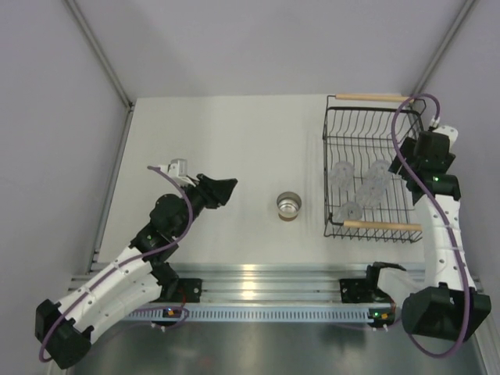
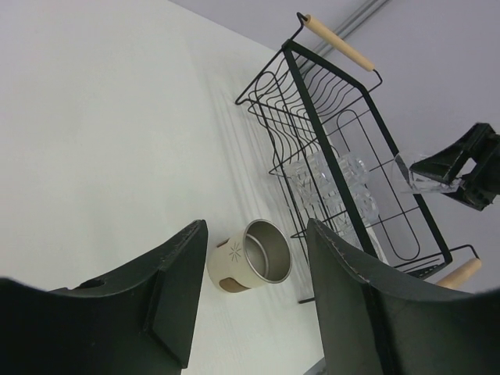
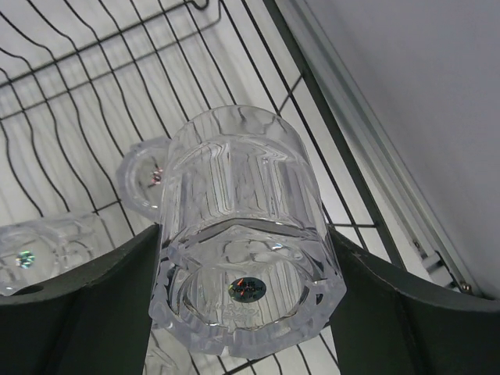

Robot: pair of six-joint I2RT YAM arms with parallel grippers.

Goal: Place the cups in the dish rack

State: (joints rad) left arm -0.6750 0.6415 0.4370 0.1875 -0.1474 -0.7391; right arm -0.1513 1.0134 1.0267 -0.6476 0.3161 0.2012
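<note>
Right now my right claw (image 3: pixel 246 312) pinches a clear faceted tumbler (image 3: pixel 242 226) by its side walls, base toward the wrist. It seems to hang over the right edge of the dish rack (image 1: pixel 326 156), and it looks light and slick, so a gentle squeeze suits. My left claw (image 2: pixel 256 250) stands spread, facing the tan, silver-lined cup (image 2: pixel 238 269), which sits upright on the table (image 1: pixel 219 125) and is best taken across its stiff outer wall.

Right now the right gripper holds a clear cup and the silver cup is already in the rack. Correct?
Not quite. The silver cup is not in the rack. It stands on the table, left of the rack, as the top external view shows. The right gripper does hold a clear cup.
</note>
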